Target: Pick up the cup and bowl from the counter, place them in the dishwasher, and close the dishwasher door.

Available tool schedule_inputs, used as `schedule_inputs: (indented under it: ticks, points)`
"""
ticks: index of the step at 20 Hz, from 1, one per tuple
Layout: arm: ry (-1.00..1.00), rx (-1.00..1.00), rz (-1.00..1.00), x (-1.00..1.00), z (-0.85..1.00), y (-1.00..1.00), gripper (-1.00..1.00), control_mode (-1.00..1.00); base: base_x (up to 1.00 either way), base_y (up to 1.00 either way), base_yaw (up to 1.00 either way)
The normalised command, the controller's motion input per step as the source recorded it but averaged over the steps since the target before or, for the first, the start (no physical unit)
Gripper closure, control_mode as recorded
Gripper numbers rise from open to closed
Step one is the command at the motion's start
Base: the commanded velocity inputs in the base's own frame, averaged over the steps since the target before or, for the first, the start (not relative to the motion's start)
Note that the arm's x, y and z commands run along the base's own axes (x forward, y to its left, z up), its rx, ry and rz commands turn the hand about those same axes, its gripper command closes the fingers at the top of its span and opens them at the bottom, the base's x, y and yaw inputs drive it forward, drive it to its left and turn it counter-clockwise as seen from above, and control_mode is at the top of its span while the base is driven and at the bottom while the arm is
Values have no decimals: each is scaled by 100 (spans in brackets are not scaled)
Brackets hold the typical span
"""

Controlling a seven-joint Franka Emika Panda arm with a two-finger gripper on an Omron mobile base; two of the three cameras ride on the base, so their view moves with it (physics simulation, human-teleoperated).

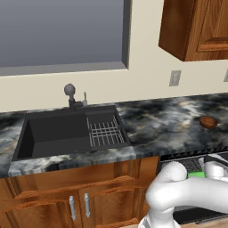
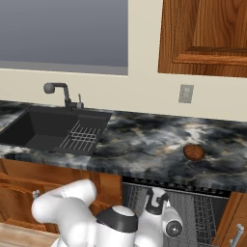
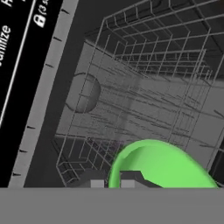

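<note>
Reaching down past the front edge of the counter point(image 1: 169, 127), the arm has its hand inside the open dishwasher point(image 2: 202, 212). In the hand view the gripper point(image 3: 113, 183) sits at the bottom of the picture with its 2 fingertips point(image 3: 97, 183) close together, clenched on the rim of the green cup point(image 3: 159, 166). The cup's wide bright rim curves up just above the tips, over the grey wire rack point(image 3: 144, 87) of the dishwasher. A sliver of the same cup point(image 1: 196, 174) shows in the left base view, just beyond the white arm and under the counter's edge.

The bowl point(image 2: 194, 152) rests on the counter, right of the sink point(image 2: 53, 128) and well apart from it, above the dishwasher opening. It also shows in the left base view point(image 1: 208, 121), near the right edge. Whether it sits upright I cannot tell.

The sink holds a small wire rack point(image 1: 104, 132) in its right part, with a faucet point(image 1: 71, 95) behind it. Wooden cabinets point(image 1: 75, 200) stand under the sink, left of the dishwasher. The dishwasher door is hidden by the arm.
</note>
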Motion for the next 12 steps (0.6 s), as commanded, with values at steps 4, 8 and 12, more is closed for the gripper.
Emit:
schedule_inputs:
  ticks: [4, 8, 12]
  points:
    - [0, 5, 0, 26, -48, -27, 100, -100, 0, 0, 0]
    - [0, 3, 0, 33, -46, -28, 100, -100, 0, 0, 0]
    - [0, 0, 0, 36, -39, -22, 100, -100, 0, 0, 0]
